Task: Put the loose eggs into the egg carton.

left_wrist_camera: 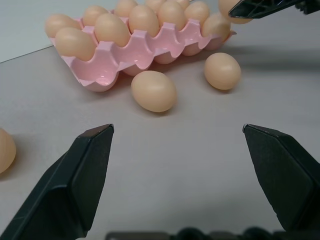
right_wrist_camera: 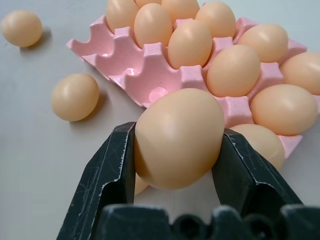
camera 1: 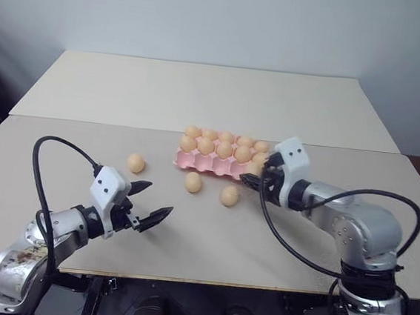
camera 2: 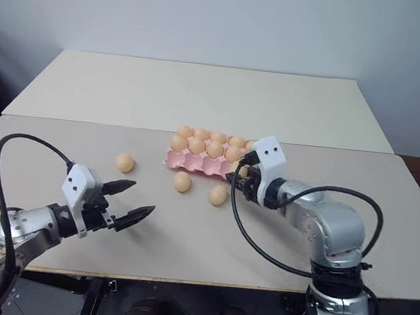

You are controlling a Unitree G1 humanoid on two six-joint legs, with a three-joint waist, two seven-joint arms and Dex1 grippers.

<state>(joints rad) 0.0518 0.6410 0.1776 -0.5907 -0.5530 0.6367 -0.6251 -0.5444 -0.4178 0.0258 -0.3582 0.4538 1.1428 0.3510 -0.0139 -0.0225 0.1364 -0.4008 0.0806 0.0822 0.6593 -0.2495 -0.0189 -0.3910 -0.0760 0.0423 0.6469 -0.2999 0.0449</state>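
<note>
The right claw [right_wrist_camera: 175,150] is clenching one loose egg [right_wrist_camera: 177,137] between its two black fingers, holding it just above the near edge of the pink egg carton [right_wrist_camera: 150,70]. The egg is smooth and rounded — it could be slipping out if the grip is sitting off-centre, or knocking a seated egg while descending into a cup.

The carton is carrying eggs in most cups, with the near row's cups lying mostly empty. Three loose eggs [camera 1: 193,183] are lying on the desk [camera 1: 276,246] beside it — one well apart. The left claw [camera 1: 150,202] is hanging released, grasping nothing.
</note>
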